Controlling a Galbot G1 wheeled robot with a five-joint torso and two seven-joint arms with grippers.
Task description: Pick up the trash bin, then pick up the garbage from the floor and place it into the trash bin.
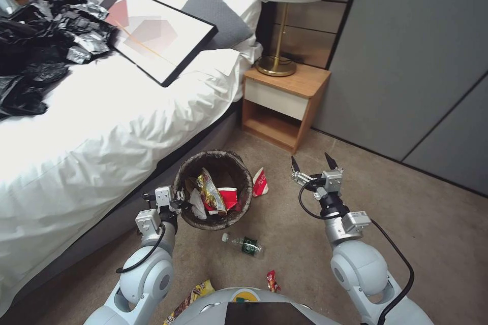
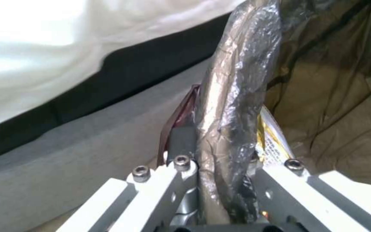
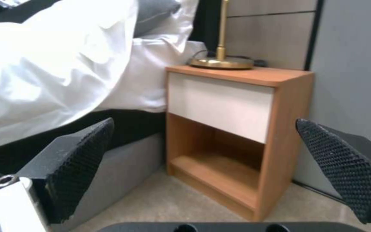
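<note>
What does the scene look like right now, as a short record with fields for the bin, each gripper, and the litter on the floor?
trash bin: held beside the bed, rim wrapped in dark liner, wrappers inside
left gripper: shut on the bin's rim
right gripper: open, empty, raised over the carpet facing the nightstand
litter on floor: red-and-white paper cup by the bin, green-labelled bottle, small red wrapper, yellow snack bag

Yellow snack bag (image 1: 189, 304) is partly hidden behind the robot's torso; black bags (image 1: 28, 56) are cut by the frame edge
</note>
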